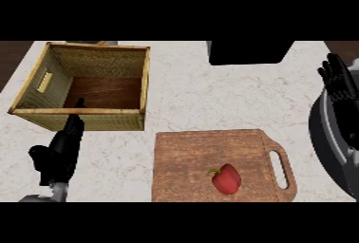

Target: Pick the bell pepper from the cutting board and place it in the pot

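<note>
Bell pepper (226,179) lies on cutting board (203,156); left hand (60,152) and right hand (340,78) relaxed, empty.

Pale marbled counter (210,99). On it: woven basket (42,114) at upper left, wooden cutting board (196,161) with handle slot at lower centre, dark pot (329,142) at right edge, partly cut off, black object (249,52) at top, unidentifiable.
</note>
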`<state>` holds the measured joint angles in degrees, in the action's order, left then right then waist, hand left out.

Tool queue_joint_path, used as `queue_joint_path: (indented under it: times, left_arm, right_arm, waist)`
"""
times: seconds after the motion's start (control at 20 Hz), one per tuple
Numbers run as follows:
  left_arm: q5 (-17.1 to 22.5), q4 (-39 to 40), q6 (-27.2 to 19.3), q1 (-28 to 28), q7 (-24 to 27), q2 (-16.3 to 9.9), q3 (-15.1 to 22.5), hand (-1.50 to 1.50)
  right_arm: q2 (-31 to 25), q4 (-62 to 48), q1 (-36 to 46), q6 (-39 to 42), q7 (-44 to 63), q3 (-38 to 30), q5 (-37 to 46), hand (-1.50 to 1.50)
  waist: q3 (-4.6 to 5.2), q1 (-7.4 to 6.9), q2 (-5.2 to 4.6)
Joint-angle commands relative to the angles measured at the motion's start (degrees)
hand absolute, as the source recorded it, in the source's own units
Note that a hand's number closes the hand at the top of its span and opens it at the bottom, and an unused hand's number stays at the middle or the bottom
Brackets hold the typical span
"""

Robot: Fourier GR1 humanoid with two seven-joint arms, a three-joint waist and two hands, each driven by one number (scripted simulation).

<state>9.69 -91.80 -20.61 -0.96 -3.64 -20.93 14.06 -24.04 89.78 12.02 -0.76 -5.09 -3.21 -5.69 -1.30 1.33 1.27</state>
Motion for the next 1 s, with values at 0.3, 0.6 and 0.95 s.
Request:
queue_joint_path:
  times: [0.3,0.6,0.95]
  left_arm:
    - [2.02,-3.06,2.56,-7.73,1.8,2.14,0.26,0.0]
    - [5.77,-1.02,3.49,-14.05,1.91,2.96,-4.49,0.0]
    - [7.05,0.44,4.53,-15.39,1.48,0.93,-8.0,0.0]
  right_arm:
    - [-9.45,12.51,21.73,25.54,-8.91,15.86,5.56,1.5]
    - [-10.11,2.65,25.53,43.09,-28.96,22.03,3.92,-1.5]
    - [-16.2,1.25,30.72,40.64,-44.55,26.87,16.62,-1.5]
  waist:
    - [2.53,-8.82,0.99]
    - [1.08,-6.09,-3.05]
    - [1.16,-4.03,-2.58]
